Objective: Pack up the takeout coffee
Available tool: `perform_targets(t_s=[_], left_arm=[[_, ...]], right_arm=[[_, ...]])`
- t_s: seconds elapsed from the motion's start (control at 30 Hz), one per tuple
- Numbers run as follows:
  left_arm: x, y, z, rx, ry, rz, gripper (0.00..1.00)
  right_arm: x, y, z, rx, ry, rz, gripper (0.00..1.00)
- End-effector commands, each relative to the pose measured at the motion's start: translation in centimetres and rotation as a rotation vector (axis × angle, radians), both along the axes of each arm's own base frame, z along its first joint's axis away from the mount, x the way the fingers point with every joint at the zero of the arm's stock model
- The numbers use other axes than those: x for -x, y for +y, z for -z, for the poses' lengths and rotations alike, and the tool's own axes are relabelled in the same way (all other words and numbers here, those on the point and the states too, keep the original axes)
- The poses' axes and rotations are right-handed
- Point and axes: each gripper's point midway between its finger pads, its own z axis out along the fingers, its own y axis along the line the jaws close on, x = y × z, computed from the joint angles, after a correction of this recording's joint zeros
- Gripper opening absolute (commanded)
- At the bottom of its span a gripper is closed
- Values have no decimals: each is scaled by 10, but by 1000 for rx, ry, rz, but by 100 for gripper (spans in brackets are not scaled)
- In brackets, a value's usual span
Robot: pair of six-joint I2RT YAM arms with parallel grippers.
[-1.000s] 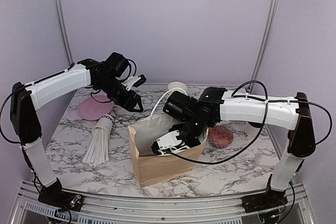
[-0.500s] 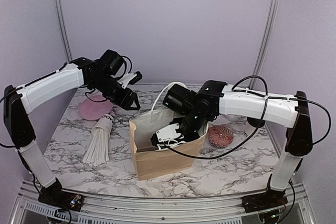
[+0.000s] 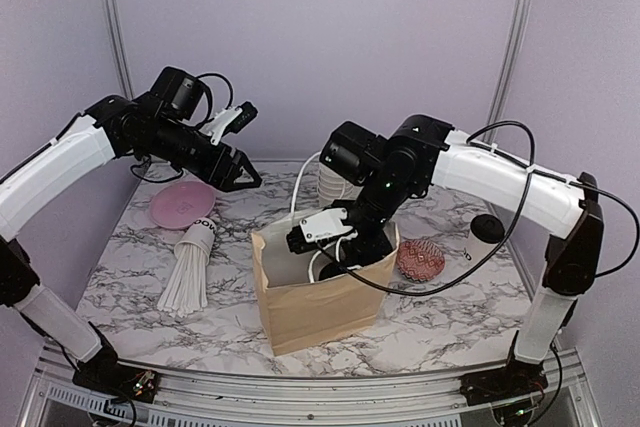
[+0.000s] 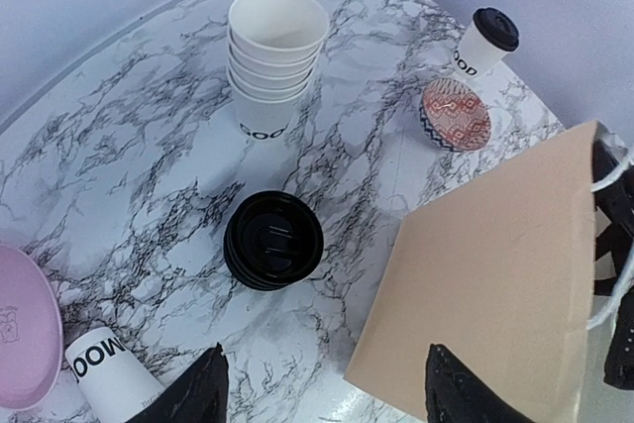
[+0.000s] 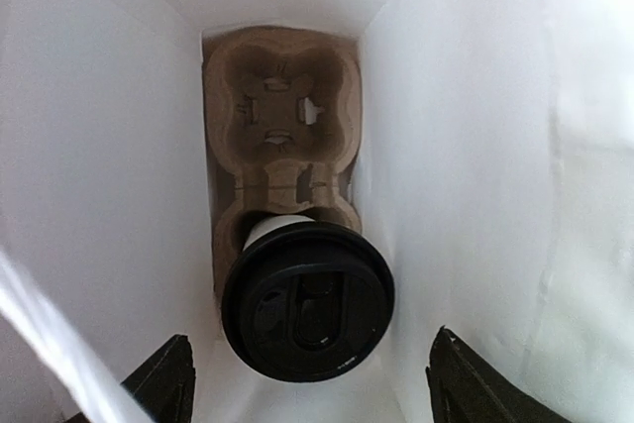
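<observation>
left gripper hangs high over the left of the marble table, jaws wide apart, nothing in them. under it: pink plate, then a white cup that looks tipped on its side, paper-wrapped straws fanned toward the near edge. left wrist view also shows a stack of black lids and the stack of lidless cups behind it. none of that is for packing.

centre: brown paper bag upright, mouth open. right gripper is inside the mouth, jaws well apart, gripping nothing. one takeout coffee sits lid-up in the near socket of the pulp carrier on the bag floor. far socket is empty.

read: the placing of the first cup looks finished, so the step is clearing the bag.
- go straight up, jaws kept wide, so the fingers don't catch the lid rim
- stay centred between the white inner walls. the bag is light and a brush would drag or tip it
- watch the white handle loops by the wrist, snag risk

right: second takeout coffee stands on the table just past the patterned red disc, well apart from the bag. grip it on the paper wall below the lid, keep it upright, and lower it into the far socket.
</observation>
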Motion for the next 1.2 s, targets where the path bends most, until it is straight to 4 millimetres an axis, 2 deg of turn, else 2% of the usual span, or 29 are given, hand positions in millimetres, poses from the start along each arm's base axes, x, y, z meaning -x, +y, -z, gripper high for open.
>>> perform_targets(t_s=[0.0,0.13,0.2,0.47,0.63,0.77,0.87,0.9,1.03,1.13,1.17], left_arm=[[29,-20,-40,98,-92,100,68],[48,-42,-50,132,-129,157,68],[51,-54,-53,148,-152,175,68],[32,-82,-44,151,-149,145,67],[30,-110,-41,200,-107,213,55],[24,-126,-47,233,-103,237,24],[27,-131,-66,270,-132,256,3],[30,-131,-72,279,-143,262,0],[56,-135,-76,289,-142,303,0],[90,-140,-68,277,-117,352,0],[107,-144,-64,272,-106,382,0]], right_arm=[[4,2,-39,-91,18,-37,79],[3,1,-66,-162,-17,-56,78],[2,0,-74,-188,-33,-60,78],[3,-12,-111,-274,-125,-79,78],[-3,-31,-138,-326,-199,-66,78],[-22,-61,-160,-365,-261,2,79],[-51,-94,-176,-406,-310,103,79],[-64,-107,-179,-419,-325,154,79],[-115,-162,-178,-448,-376,392,78],[-135,-187,-166,-465,-367,512,78],[-139,-193,-160,-465,-362,542,78]])
